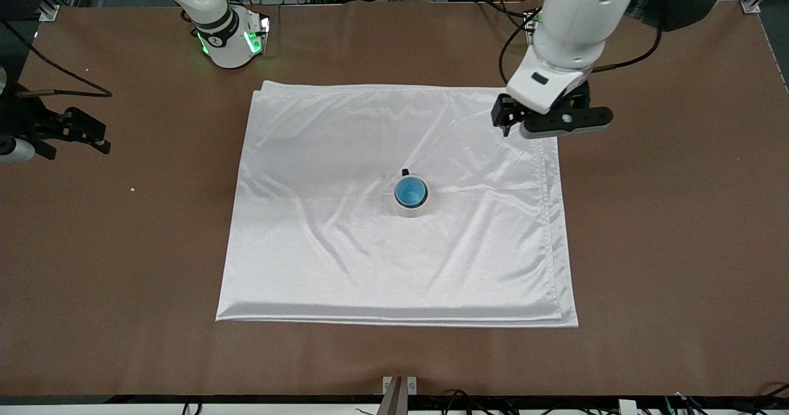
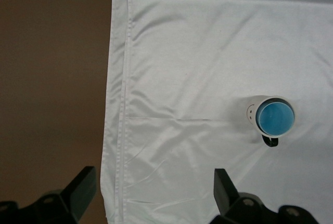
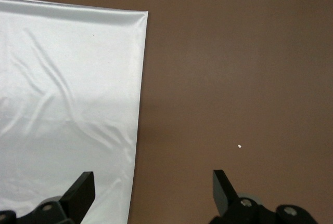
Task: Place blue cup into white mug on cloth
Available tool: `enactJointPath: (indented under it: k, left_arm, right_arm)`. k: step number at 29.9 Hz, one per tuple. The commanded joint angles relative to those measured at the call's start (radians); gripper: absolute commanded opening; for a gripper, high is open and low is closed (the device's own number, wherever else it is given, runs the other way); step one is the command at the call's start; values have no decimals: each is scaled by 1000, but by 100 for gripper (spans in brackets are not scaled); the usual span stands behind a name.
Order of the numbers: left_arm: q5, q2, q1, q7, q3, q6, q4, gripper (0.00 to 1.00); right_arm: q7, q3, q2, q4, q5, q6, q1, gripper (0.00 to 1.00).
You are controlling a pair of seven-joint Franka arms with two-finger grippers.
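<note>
The blue cup [image 1: 410, 191] stands inside the white mug [image 1: 412, 211], whose black handle points toward the robots' bases. The mug stands upright near the middle of the white cloth [image 1: 345, 261]. My left gripper [image 1: 506, 119] is open and empty, up over the cloth's corner at the left arm's end. In the left wrist view its fingers [image 2: 154, 182] straddle the cloth's hem [image 2: 197, 52], and the cup [image 2: 276, 118] in the mug [image 2: 253, 110] shows apart from them. My right gripper [image 1: 92, 140] is open and empty over bare table at the right arm's end; it also shows in the right wrist view [image 3: 153, 185] by the cloth's edge [image 3: 62, 78].
The brown table [image 1: 666, 248] surrounds the cloth on all sides. A small white speck [image 1: 132, 189] lies on the table near the right gripper and shows in the right wrist view [image 3: 239, 146]. A metal bracket [image 1: 399, 385] sits at the table's front edge.
</note>
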Motion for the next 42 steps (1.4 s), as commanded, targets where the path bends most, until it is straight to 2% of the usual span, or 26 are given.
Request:
enactJointPath:
  k: [1,11,23,42]
  left_arm:
    - [-57,-80,93,138,-10,10,-74,100]
    - [-97,-80,211,338,0,-52,-14,100]
    - [-117,-12,262,350,4,-81,118,100]
    - [-100,37,262,424,9,-83,126,100]
  right_arm:
    - [4,8,-27,-25,-12,5,-7,100]
    - [4,8,-27,-25,-12,5,-4,100]
    - [6,8,-27,-25,-12,5,-6,100]
    - [6,8,-27,-25,-12,5,-6,100]
